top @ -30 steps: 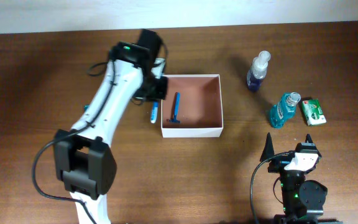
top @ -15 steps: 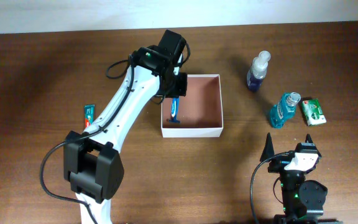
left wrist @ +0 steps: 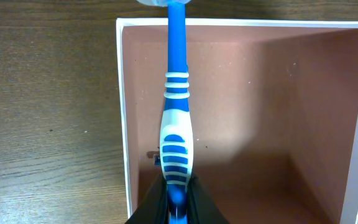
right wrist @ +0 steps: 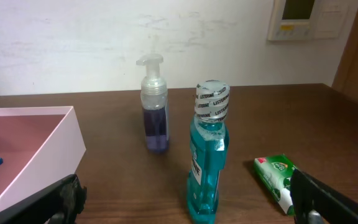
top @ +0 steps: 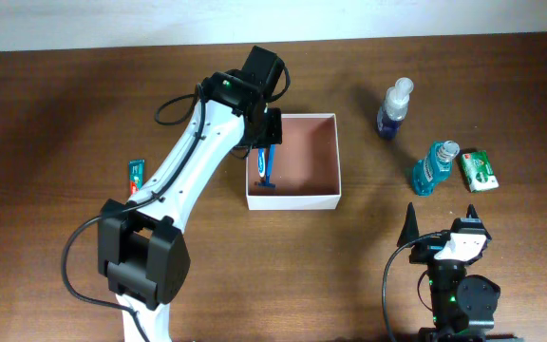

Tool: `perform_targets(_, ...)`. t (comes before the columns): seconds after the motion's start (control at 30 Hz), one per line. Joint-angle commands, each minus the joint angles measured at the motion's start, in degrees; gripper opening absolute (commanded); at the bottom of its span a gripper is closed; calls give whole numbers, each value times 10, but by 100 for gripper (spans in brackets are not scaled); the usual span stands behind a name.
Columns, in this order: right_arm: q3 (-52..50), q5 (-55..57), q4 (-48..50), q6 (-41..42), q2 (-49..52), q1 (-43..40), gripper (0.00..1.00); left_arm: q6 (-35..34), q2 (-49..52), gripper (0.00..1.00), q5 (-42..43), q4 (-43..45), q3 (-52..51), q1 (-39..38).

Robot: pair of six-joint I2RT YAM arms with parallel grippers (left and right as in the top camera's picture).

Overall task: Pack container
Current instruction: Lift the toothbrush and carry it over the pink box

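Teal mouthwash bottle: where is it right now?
In the overhead view, the teal mouthwash bottle stands right of the white-walled square container, just left of the green packet.

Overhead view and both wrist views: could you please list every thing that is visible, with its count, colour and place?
table: 1, brown wood, under everything
container: 1, white walls, pinkish inside, table centre
razor: 1, blue, lying inside the container
toothbrush: 1, blue and white, held over the container
tube: 1, green and red, beside the left arm
pump bottle: 1, purple-blue, right of the container
mouthwash bottle: 1, teal, beside the packet
packet: 1, green, far right
left hand: 1, black, shut on the toothbrush
right hand: 1, black, open, empty
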Motion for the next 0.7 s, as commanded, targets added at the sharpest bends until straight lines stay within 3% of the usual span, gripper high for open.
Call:
perform_targets(0.0,-3,5,-4,1,-3,-4,98,-9,31,7,-8,5,4,0)
perform_targets(0.67,-3,5,-4,1,-3,-4,99,-9,79,7,0,5,4,-10)
